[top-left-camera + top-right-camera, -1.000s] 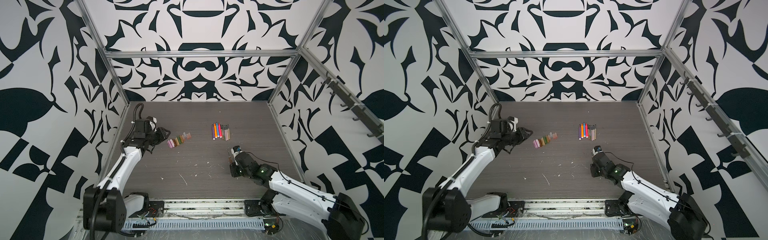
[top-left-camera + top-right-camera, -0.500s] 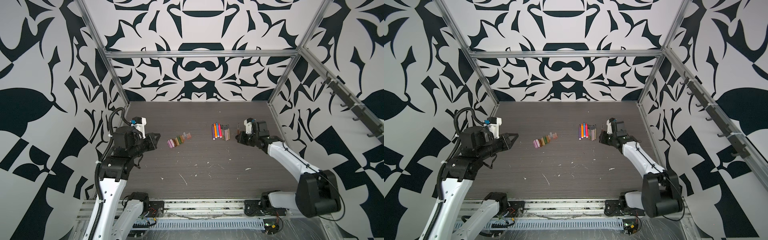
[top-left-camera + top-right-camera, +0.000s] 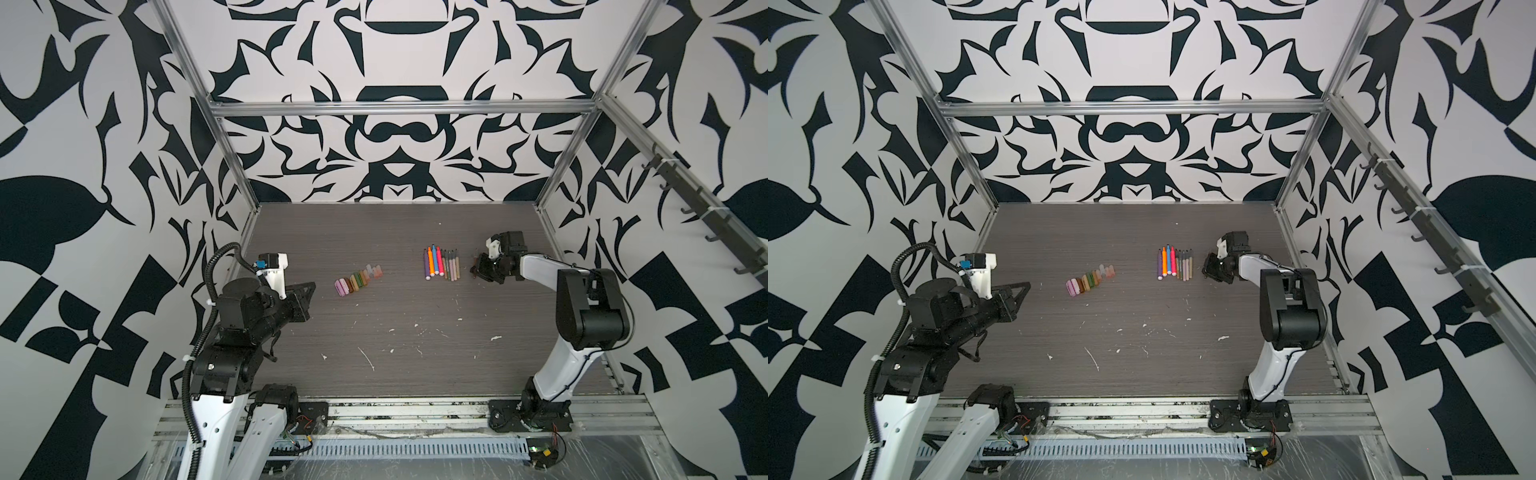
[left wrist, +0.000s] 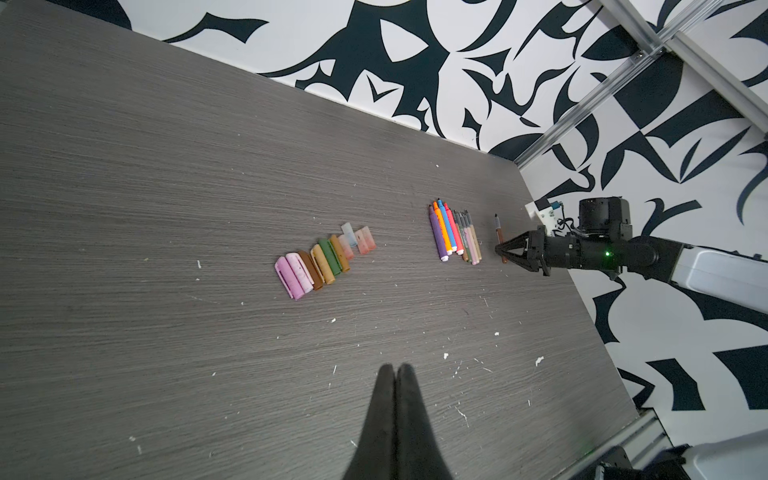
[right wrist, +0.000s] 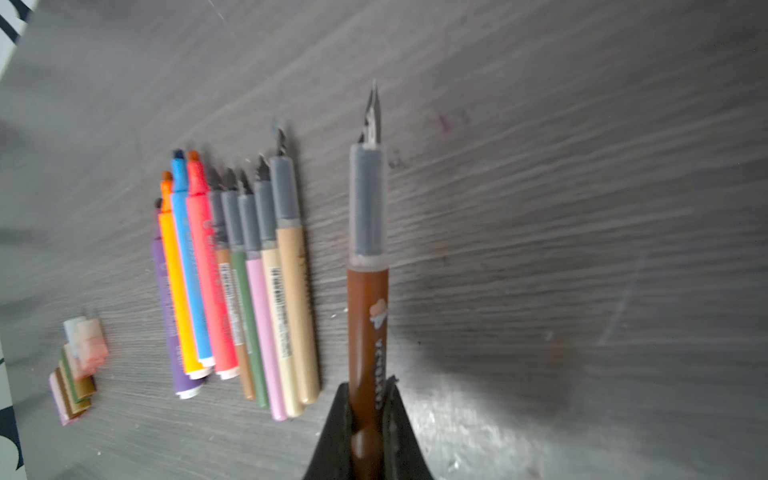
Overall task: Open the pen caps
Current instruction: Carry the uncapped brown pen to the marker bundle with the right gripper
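Ten pens in all. Nine pens (image 5: 232,291) uncapped, packed in one tight row on the far right part of the worktop (image 3: 395,332), nibs toward the far edge. Tenth, a brown pen (image 5: 368,316), in the right gripper (image 5: 368,386): pinched at the tail of its barrel, nib bare, just beside the row on the side of the right edge. Contact between it and the worktop: cannot tell.

Of pen caps (image 4: 324,259), about ten, in a slanting row left of the middle, well apart from the pens. Pale ones at the far end overlapping, so no sure count.

At the left gripper (image 4: 393,368): jaws pressed together on nothing, raised over the near left part.

White flecks (image 3: 368,359) across the near half, too small to count.
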Controlling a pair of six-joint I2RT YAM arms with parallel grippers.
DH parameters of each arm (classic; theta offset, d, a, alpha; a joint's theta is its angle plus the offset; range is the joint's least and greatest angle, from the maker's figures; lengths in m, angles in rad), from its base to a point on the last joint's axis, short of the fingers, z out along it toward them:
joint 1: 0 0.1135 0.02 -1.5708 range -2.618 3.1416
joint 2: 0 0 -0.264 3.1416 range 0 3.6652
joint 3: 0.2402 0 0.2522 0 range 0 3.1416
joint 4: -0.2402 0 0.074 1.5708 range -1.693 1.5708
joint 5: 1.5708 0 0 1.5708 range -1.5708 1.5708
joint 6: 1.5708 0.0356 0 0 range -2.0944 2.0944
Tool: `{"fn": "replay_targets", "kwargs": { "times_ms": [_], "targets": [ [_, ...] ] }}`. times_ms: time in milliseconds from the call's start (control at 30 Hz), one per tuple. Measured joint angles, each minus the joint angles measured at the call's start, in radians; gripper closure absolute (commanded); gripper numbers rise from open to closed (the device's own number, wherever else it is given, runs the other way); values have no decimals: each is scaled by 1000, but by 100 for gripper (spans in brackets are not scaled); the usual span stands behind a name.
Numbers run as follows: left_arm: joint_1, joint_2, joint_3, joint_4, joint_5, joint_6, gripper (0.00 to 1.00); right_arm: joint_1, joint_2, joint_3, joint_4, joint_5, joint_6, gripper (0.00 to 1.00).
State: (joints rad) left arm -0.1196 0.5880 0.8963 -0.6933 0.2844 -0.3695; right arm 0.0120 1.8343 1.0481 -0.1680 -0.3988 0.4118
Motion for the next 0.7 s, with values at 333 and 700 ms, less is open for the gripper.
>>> {"fn": "replay_targets", "kwargs": {
  "times_ms": [333,700],
  "targets": [
    [2,84,-1,-1,-25,-8,100,-2,85,36,63,-101,-31,96],
    [2,87,-1,-4,-59,-18,87,-2,97,39,84,-126,-41,79]
  ]
}}
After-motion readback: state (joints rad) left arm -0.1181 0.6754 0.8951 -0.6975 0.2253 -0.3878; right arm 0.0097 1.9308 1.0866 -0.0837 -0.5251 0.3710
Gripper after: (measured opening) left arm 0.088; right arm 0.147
